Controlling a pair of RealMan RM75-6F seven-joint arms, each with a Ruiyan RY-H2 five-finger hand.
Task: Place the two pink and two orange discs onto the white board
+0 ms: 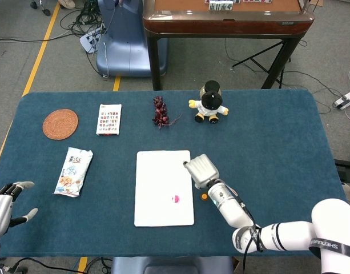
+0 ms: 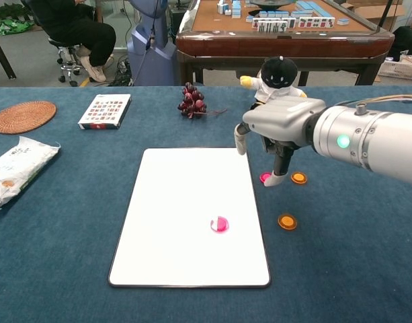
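One round pink disc [image 2: 220,224] lies on the flat white rectangular board [image 2: 179,202], right of its middle and toward the near edge. The board rests on the blue cloth-covered counter [image 2: 71,256]. Off the board's right edge, a second pink disc [image 2: 265,177] sits on the cloth, partly hidden behind a fingertip of the right robot hand [image 2: 276,128]. An orange disc [image 2: 299,177] lies just beside it to the right, and another orange disc [image 2: 287,221] lies nearer the camera, also on the cloth.

The right robot hand hangs above the board's far right corner with its fingers spread and pointing down, holding nothing; one fingertip [image 2: 275,179] reaches down beside the second pink disc, though whether it touches the disc cannot be told. The left robot hand [image 1: 4,204] hovers at the counter's near left edge, fingers apart and empty.
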